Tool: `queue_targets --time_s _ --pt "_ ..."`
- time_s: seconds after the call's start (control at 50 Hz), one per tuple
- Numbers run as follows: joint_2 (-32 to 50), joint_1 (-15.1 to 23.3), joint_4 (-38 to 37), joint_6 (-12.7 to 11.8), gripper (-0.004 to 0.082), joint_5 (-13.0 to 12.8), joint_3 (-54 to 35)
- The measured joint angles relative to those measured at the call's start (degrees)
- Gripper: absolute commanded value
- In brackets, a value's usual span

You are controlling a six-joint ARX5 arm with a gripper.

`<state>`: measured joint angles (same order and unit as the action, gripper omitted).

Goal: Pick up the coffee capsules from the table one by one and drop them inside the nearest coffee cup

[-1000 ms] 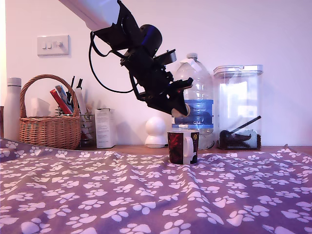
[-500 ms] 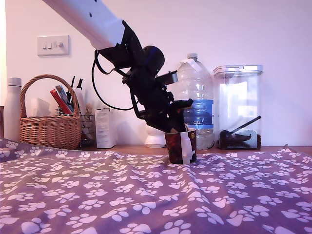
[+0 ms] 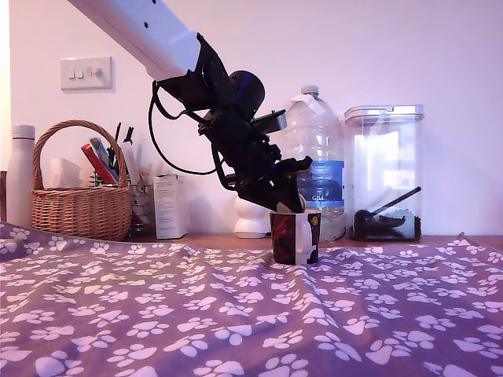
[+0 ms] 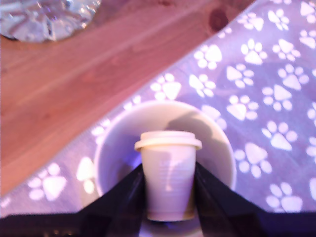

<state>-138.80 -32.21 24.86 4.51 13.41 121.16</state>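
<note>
End effector [image 4: 169, 190]: clamping a coffee capsule [image 4: 168, 173] between its two dark fingers, sitting directly over the mouth of the coffee cup [image 4: 217, 143].
Change: the arm has been dropping from well above the cup toward its rim over the last second; now the tip [image 3: 289, 206] is hanging just at the rim [image 3: 295, 214], and the cup appears to be sitting slightly further toward the exterior view's right than half a second ago.
Meaning for the task: the capsule is lining up for release; opening the fingers should be dropping it inside.
Cup position: standing on the desk [image 3: 157, 314], near the wooden strip [image 4: 74, 74].
Surroundings: water bottle [image 3: 314, 157], white snowman-shaped gadget [image 3: 251, 212], clear canister [image 3: 385, 173], wicker basket [image 3: 78, 200] all standing behind.
Obstacles: nothing is blocking the drop; other capsules are not showing.
</note>
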Motion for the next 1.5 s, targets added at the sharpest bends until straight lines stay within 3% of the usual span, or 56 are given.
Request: queue_targets --time_s 0.1,0.2,0.26,0.68,0.8,0.86,0.96,1.06,1.5 --pt "0.0 0.0 0.0 0.0 0.0260 0.0 0.0" --pt "0.0 0.0 -0.3 0.0 0.0548 0.0 0.0" --pt "0.0 0.0 -1.0 0.2 0.0627 0.0 0.0" --pt "0.0 0.0 -1.8 0.2 0.0617 0.0 0.0" --pt "0.0 0.0 -1.7 0.2 0.0529 0.0 0.0" --pt "0.0 0.0 -1.7 0.2 0.0420 -0.3 0.0" --pt "0.1 0.0 -1.6 0.2 0.0161 -1.3 0.0" --pt "0.7 0.0 -1.2 0.2 0.0017 -1.8 0.0" --pt "10.5 0.1 -2.7 1.3 0.0002 -3.4 -2.7"
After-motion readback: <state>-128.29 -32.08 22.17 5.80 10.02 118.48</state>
